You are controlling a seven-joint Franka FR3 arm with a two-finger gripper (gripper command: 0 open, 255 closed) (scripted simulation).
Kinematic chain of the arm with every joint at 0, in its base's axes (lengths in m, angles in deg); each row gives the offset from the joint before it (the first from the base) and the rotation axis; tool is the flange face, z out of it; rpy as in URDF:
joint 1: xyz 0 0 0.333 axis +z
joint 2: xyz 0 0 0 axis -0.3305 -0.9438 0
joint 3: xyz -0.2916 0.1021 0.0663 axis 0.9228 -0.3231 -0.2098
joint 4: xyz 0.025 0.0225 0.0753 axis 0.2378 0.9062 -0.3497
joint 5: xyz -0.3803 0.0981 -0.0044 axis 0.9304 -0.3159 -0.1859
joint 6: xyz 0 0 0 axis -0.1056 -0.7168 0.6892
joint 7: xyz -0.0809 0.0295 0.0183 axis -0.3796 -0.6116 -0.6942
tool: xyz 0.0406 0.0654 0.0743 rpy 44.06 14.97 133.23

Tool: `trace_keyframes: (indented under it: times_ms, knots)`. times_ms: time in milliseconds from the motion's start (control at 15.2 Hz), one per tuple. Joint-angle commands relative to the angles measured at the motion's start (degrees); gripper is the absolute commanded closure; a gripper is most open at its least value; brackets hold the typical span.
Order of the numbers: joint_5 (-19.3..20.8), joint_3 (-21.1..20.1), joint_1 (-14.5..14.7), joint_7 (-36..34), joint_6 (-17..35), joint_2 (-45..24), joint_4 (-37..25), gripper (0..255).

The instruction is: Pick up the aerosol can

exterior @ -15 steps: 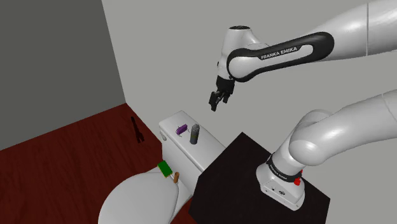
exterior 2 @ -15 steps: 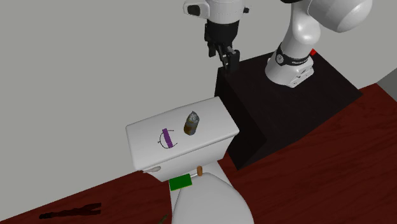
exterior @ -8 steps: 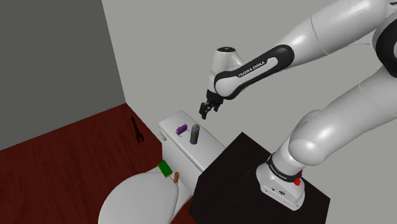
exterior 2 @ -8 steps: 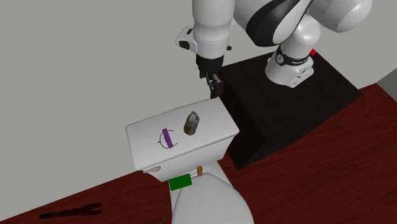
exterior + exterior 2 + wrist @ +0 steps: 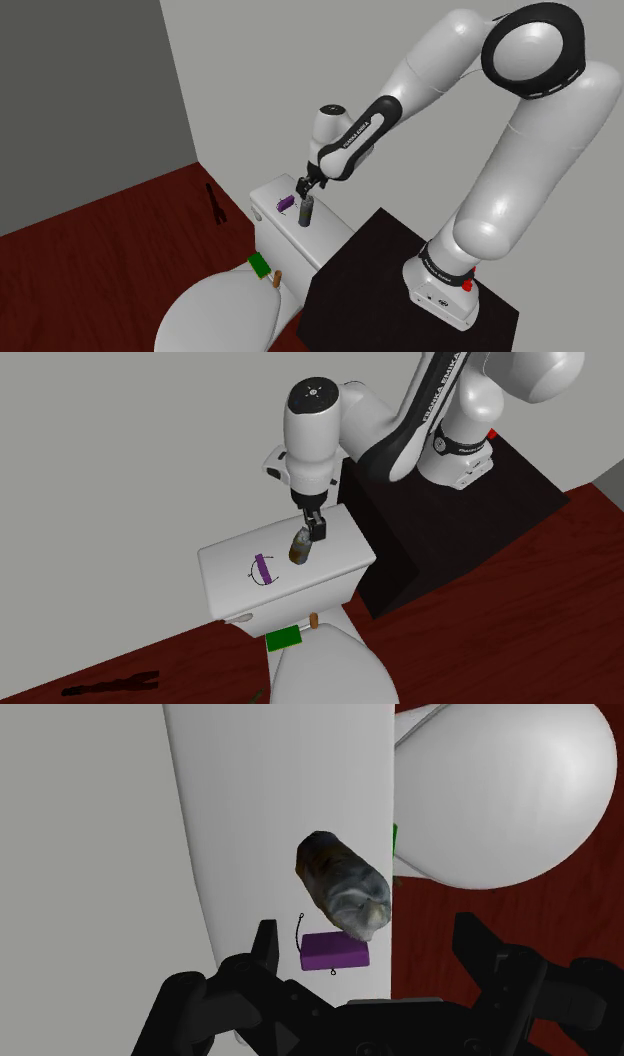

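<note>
While the two black fingers (image 5: 263, 950) stand well apart with nothing between them, the gripper (image 5: 370, 940) is open and empty, and it hangs just above the aerosol can (image 5: 340, 882), pointing down at its top. In the shoulder view the can stands upright on the white tank lid (image 5: 328, 238) of a toilet, near the middle of the lid, and the fingertips seem close to its cap but not in contact. The can is a small cylinder with a mottled grey and brown skin and a paler, rounded top. I judge it to be stiff and light, with a smooth, curved wall that could slip or tip over if only one finger pushes it first. The safest place to hold it seems to be the straight middle part of the body, below the rounded shoulder, with one finger on each side, so the hand must go lower before it closes. Just beside the can lies a small purple object (image 5: 334, 950) with a thin dark cord, and the nearer finger should stay clear of it. Beyond the tank are the white toilet cover (image 5: 500, 794), a small green object (image 5: 283, 640) at its hinge, the dark red floor (image 5: 500, 622) and the black stand (image 5: 380, 265).
</note>
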Motion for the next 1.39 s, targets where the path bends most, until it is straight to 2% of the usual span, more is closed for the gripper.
trace_keyframes:
  times_ms: [0,462,660,726,1320]
  knots:
    - [1.9,0.9,0.6,-2.4,3.8,-5.3,-2.1,0]
    - [3.6,2.6,1.9,-3.7,9.0,-11.7,-3.3,0]
    - [3.7,2.8,2.1,-3.8,9.4,-12.3,-3.4,0]
    - [3.7,2.8,2.1,-3.7,9.5,-12.3,-3.4,255]
    - [3.7,2.8,2.1,-3.8,9.4,-12.3,-3.4,255]
